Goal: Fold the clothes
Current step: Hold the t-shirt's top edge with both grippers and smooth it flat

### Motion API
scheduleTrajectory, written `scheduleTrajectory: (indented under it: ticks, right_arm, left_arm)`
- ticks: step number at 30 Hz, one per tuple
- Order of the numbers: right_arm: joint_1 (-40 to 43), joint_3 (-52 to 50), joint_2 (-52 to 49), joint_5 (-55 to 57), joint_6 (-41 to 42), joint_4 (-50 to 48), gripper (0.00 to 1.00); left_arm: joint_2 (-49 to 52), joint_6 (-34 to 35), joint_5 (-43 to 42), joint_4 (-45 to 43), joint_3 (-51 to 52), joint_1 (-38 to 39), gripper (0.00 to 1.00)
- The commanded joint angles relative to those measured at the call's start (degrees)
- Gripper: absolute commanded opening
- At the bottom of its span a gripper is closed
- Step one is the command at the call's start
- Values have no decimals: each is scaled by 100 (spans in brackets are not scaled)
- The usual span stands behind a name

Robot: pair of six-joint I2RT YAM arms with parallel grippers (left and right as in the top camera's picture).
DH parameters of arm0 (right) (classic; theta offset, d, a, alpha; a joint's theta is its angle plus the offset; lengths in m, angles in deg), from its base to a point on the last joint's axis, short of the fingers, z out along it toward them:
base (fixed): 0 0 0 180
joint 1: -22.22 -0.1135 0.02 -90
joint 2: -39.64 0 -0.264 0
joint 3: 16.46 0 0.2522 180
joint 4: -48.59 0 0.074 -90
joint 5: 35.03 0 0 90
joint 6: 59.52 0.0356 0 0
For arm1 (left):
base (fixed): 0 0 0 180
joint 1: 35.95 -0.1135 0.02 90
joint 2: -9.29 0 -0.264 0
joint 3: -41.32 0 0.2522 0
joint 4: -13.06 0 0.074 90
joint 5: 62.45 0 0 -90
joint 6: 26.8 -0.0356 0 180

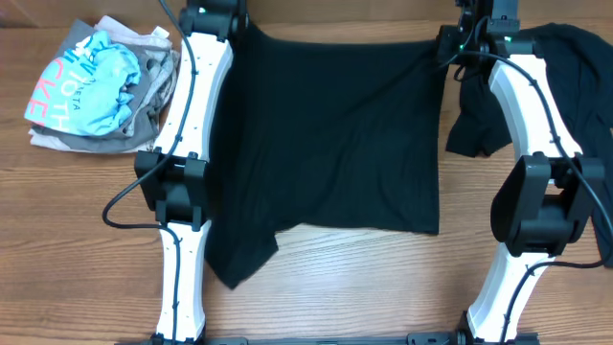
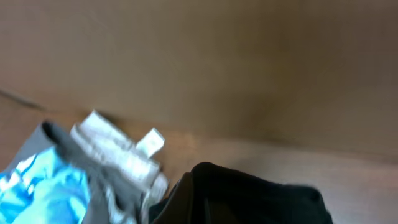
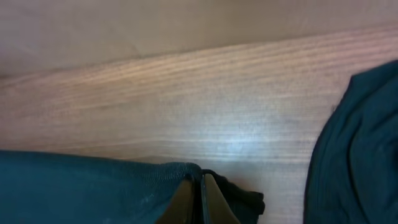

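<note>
- The black T-shirt (image 1: 335, 134) is lying spread flat across the middle of the wooden table (image 1: 364, 287); its far edge is stretching between the two grippers; its near left corner is trailing toward the near side of the table in an uneven flap
- The left gripper (image 1: 215, 17) is sitting at the shirt's far left corner; the left wrist view is blurred and is showing a bunched lump of black cloth right at the fingers; the jaws are standing narrow, closed down on that corner of the black T-shirt
- The right gripper (image 3: 202, 198) is pinching the shirt's far right corner; in the right wrist view its two fingers are pressing together with the hemmed edge of the black cloth caught between them
- A light blue shirt (image 1: 101, 91) with pink lettering is lying crumpled at the far left of the table, on top of a grey garment (image 1: 144, 120); this pile is resting just beside the left arm (image 1: 196, 96) and apart from the spread shirt
- A white label (image 2: 151, 141) is sticking up from the grey cloth in the left wrist view
- A second black garment (image 1: 565, 67) is lying heaped at the far right, partly under the right arm (image 1: 522, 96); it is sitting just beside the spread shirt's right edge; I cannot tell whether the two are touching
</note>
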Motion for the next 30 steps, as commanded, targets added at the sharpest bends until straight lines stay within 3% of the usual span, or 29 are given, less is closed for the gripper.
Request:
scheduleTrajectory:
  ticks: [1,5,18,30]
  right_arm:
    - [-4,66,-26,9,-20,-216,4]
    - [-4,66,-31,9,-125,-225,4]
    - [17,68,-31,4,31,1867,4]
    - [17,68,0,-59,28,3281,4]
  left_arm:
    - [33,35,-518,-278,-90,-195,4]
    - [39,-13,-737,-92,-90,-210,4]
    - [39,197,-765,3217,-90,-234,4]
    - [39,365,-1093,4918,-90,-505,4]
